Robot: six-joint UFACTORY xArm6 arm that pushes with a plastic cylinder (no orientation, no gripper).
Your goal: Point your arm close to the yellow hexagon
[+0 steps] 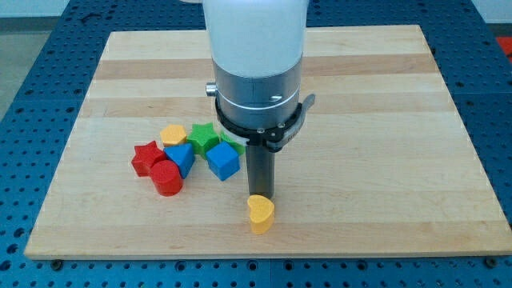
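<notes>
The yellow hexagon [173, 134] lies at the top of a cluster of blocks on the left of the wooden board [360, 96]. Around it are a green star [205, 134], a red star [146, 157], a blue triangle-like block [181, 156], a red cylinder [167, 178], a blue cube [223, 160] and a green block [233, 144] partly hidden behind the arm. A yellow heart [260, 213] stands alone near the view's bottom. My tip [261, 197] is just behind the yellow heart, well to the right of and below the yellow hexagon.
The white and grey arm body [256, 72] hangs over the board's middle and hides what is behind it. The board lies on a blue perforated table [32, 48].
</notes>
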